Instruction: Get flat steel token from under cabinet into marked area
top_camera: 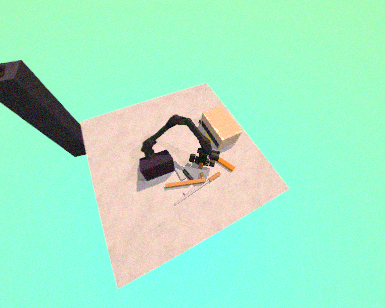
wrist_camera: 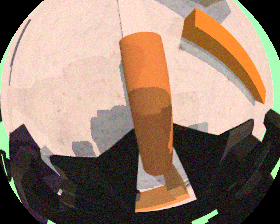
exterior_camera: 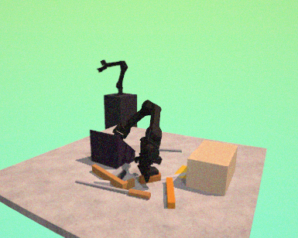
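Note:
My gripper (top_camera: 201,164) (exterior_camera: 148,178) (wrist_camera: 152,129) is shut on the orange handle (wrist_camera: 144,65) of a tool, low over the table. A thin rod (wrist_camera: 120,15) runs from the handle toward the top of the wrist view. The tan cabinet (top_camera: 222,125) (exterior_camera: 207,174) stands beyond the gripper, apart from it. A yellow patch (exterior_camera: 181,170) shows at the cabinet's near side; whether it belongs to the marked area is unclear. I cannot make out the steel token or the vent slots.
A loose orange bar (top_camera: 226,164) (exterior_camera: 170,193) (wrist_camera: 226,55) lies beside the gripper. An angled orange bar (top_camera: 182,184) (exterior_camera: 107,175) and a thin rod with an orange handle (top_camera: 214,176) (exterior_camera: 139,194) lie nearby. A dark box (top_camera: 157,166) (exterior_camera: 104,148) stands by the arm's base.

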You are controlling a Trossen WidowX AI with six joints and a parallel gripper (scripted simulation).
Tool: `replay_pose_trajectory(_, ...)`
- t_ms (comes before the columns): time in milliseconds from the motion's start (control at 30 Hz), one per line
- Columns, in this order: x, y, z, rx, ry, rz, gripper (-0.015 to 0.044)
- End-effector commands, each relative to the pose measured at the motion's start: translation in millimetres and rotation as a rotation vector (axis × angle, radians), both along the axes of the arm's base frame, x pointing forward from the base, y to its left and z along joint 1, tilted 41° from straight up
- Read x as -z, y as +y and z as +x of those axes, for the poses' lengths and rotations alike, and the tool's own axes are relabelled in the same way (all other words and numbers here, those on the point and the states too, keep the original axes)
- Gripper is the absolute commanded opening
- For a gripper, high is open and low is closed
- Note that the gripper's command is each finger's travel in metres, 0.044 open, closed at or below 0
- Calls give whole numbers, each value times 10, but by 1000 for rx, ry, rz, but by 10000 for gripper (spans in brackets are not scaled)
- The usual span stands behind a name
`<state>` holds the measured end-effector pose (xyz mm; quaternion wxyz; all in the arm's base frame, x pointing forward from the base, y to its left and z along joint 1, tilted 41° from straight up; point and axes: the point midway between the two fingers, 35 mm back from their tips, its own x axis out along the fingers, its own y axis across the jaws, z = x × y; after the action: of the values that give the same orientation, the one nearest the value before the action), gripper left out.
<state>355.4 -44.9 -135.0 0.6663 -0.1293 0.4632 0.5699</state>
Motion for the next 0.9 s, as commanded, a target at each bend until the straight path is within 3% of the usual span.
replay_pose_trajectory(0, -25, -14, 6, 0, -1, 2, 0)
replay_pose_trajectory(867, -120, -215, -25, 6, 2, 4, 0)
